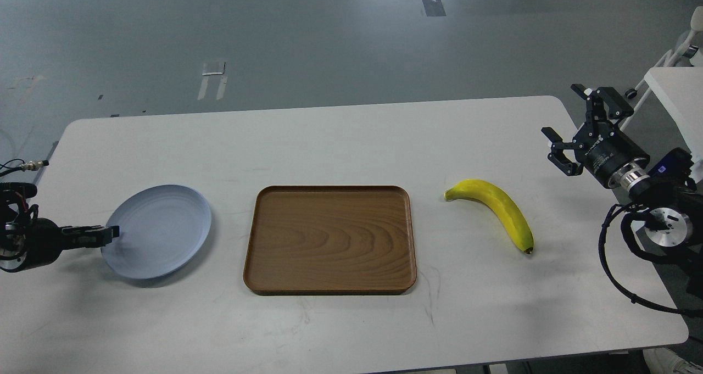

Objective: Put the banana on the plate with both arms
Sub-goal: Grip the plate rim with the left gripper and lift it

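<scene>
A white table point(351, 143) fills the head view, and a rectangular brown wooden tray point(329, 239) lies at its centre. Taking the tray as the middle of a clock face, the plate point(165, 225) sits at 9 o'clock, well apart from the tray, and looks tilted, its near-left rim lifted off the table and its far-right side lower. The left gripper point(107, 234) comes in from the 9 o'clock edge with its fingers point(88, 231) closed on that near-left rim of the plate, so it is grasping the plate (the fingers are seen almost edge-on, one thin dark bar reaching the rim).

The banana point(502, 209) lies flat on the table at 3 o'clock from the tray, apart from it, its greenish stem end pointing toward the tray and its small dark tip toward 5 o'clock. Nothing touches it.

The right gripper point(568, 124) hangs in the air over the table's right edge, at about 2 o'clock from the banana and well clear of it. Its two fingers are spread wide, released, with nothing between them. Grey floor point(329, 39) lies beyond the table at 12 o'clock.
</scene>
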Action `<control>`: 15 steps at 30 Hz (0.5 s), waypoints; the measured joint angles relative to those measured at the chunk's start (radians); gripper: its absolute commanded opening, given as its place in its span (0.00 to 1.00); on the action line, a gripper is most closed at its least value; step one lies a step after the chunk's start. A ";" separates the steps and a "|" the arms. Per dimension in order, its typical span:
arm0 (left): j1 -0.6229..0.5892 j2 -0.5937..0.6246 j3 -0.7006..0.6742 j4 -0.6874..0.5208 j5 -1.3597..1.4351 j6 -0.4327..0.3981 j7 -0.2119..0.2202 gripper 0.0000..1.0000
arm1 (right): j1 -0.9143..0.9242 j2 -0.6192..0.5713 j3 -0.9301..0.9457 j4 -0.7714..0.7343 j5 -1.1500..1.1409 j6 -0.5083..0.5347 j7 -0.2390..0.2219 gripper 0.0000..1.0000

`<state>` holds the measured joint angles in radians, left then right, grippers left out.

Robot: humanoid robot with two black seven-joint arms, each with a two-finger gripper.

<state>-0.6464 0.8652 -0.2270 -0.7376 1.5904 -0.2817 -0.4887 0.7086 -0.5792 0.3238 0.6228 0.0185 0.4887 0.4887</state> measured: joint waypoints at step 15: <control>-0.066 0.003 -0.002 -0.016 -0.036 -0.020 0.000 0.00 | -0.004 0.000 0.000 0.000 0.000 0.000 0.000 1.00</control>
<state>-0.7120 0.8681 -0.2285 -0.7533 1.5548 -0.3018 -0.4888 0.7046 -0.5790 0.3238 0.6228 0.0185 0.4887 0.4887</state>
